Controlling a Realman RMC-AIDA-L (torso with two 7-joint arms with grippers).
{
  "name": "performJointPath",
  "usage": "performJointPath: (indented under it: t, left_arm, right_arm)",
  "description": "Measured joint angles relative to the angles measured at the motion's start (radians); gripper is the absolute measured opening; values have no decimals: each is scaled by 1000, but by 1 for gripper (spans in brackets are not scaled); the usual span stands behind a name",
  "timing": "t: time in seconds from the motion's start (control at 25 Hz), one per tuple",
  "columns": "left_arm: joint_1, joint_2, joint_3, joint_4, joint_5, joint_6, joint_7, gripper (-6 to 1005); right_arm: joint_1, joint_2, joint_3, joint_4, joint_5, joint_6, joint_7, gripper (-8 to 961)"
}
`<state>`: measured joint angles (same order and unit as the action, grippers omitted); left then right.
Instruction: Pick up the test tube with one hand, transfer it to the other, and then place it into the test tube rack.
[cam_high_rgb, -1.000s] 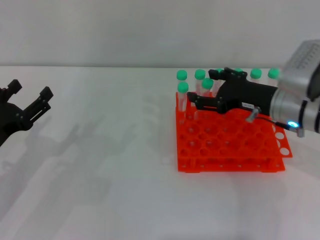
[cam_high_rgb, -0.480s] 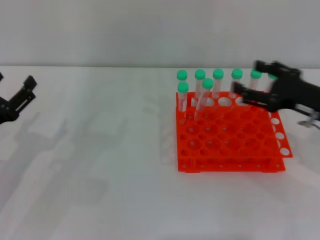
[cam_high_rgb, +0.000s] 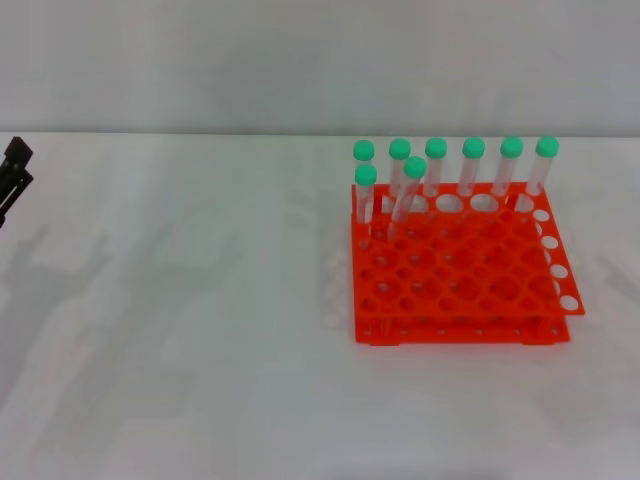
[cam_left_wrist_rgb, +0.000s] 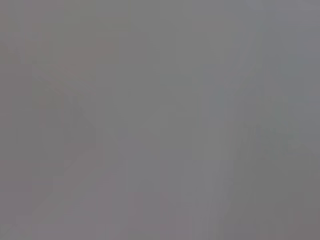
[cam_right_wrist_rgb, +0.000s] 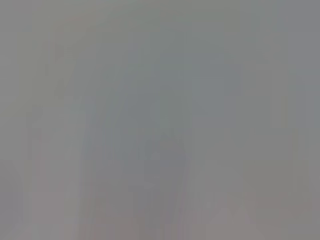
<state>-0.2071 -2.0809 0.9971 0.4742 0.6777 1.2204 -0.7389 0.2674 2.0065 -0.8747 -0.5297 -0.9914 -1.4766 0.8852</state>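
The orange-red test tube rack (cam_high_rgb: 460, 280) stands on the white table right of centre in the head view. Several green-capped tubes stand in its far rows. One test tube (cam_high_rgb: 405, 205) in the second row leans, its cap toward the right. No gripper touches any tube. Only a black part of my left gripper (cam_high_rgb: 12, 175) shows at the far left edge, well away from the rack. My right gripper is out of view. Both wrist views show only plain grey.
The white table (cam_high_rgb: 200, 320) stretches left of and in front of the rack. A pale wall runs along the back edge.
My right gripper drew back from the leaning tube to the right and left the view. My left gripper slid left to the picture's edge. The tubes stayed in the rack.
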Motion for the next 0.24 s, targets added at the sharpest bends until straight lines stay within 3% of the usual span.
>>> performJointPath:
  t: [0.24]
  left_arm:
    - [-11,-1,4,-62,-33,30,25,885]
  right_arm:
    - [-26,-1,119,128,0,-84,-113,857]
